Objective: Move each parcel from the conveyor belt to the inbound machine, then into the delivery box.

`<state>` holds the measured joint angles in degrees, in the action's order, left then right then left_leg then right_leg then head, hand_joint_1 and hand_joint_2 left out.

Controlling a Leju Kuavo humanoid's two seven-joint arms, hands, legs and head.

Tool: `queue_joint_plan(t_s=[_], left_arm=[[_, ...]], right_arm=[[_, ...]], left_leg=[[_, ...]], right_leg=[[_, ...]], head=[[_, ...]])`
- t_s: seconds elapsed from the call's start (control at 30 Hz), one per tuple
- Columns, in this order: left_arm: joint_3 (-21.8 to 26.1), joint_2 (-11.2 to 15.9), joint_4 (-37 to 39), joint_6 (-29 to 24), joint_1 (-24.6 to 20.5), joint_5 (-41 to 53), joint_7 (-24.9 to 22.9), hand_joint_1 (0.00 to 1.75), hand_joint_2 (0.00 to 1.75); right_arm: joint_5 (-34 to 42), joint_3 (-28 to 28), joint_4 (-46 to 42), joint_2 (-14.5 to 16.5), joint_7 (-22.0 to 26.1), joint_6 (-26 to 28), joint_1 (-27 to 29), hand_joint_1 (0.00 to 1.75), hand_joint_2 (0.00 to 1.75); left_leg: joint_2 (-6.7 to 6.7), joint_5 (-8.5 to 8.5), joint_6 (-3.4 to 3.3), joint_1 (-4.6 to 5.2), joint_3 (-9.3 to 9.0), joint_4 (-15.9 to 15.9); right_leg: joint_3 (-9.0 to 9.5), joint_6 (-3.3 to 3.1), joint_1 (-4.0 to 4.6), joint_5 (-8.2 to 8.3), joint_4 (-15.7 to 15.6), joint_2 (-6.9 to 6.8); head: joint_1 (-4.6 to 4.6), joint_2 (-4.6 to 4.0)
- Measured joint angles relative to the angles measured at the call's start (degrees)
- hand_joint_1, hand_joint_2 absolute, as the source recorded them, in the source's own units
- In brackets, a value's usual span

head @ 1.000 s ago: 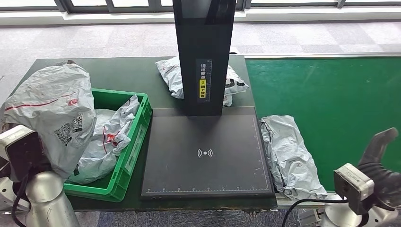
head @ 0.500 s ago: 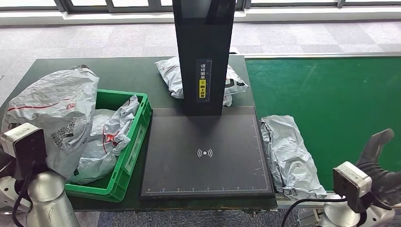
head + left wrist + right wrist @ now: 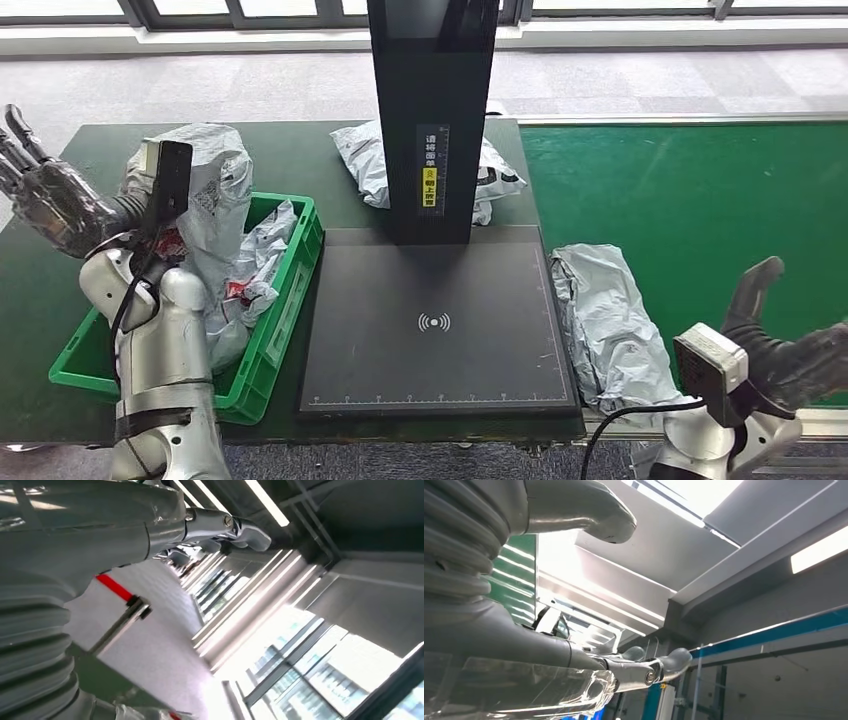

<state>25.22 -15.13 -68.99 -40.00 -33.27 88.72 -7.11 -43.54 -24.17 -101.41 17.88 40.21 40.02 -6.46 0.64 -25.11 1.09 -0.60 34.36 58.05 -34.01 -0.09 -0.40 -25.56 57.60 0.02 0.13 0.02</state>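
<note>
1. My left robot hand: raised over the tabletop's left edge, fingers spread, holding nothing.
2. My right robot hand: low beside the conveyor belt, fingers apart, empty.
3. Grey parcel: lying at the belt's left edge, just beside the inbound machine.
4. Green delivery box: left of the machine, holding crumpled parcels.
5. Another parcel: behind the machine's column.

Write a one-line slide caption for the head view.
Left hand open beside the green box; grey parcel waits at the conveyor belt's edge.
</note>
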Motion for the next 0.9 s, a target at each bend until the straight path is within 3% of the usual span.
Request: queue_joint_plan(t_s=[0.1,0.3,0.9], left_arm=[[-0.02,1.92,7.67,-0.01,-1.67,0.54,-3.95,0.0,1.75],[-0.02,3.49,15.13,-0.02,-3.47,0.73,-5.4,0.0,1.75],[-0.06,4.76,19.6,-0.09,-4.09,1.16,-7.25,0.0,1.75]], right_arm=[[0.06,0.27,0.46,0.0,-0.01,0.0,-0.09,0.0,1.75],[0.09,0.28,0.92,0.0,-0.01,0.0,-0.15,0.0,1.75],[-0.24,0.67,1.05,0.0,-0.01,0.0,-0.22,0.0,1.75]], left_leg=[[-0.08,0.01,0.03,-0.01,0.02,0.0],[-0.09,0.0,0.04,0.0,0.09,0.0],[-0.09,0.0,0.04,0.0,0.11,0.0]], right_leg=[[-0.08,-0.02,0.01,0.01,0.02,0.11],[-0.14,-0.01,-0.01,0.01,0.02,0.13],[-0.16,-0.02,0.0,0.0,0.02,0.13]], head=[[-0.01,0.0],[0.0,0.0],[0.0,0.0]])
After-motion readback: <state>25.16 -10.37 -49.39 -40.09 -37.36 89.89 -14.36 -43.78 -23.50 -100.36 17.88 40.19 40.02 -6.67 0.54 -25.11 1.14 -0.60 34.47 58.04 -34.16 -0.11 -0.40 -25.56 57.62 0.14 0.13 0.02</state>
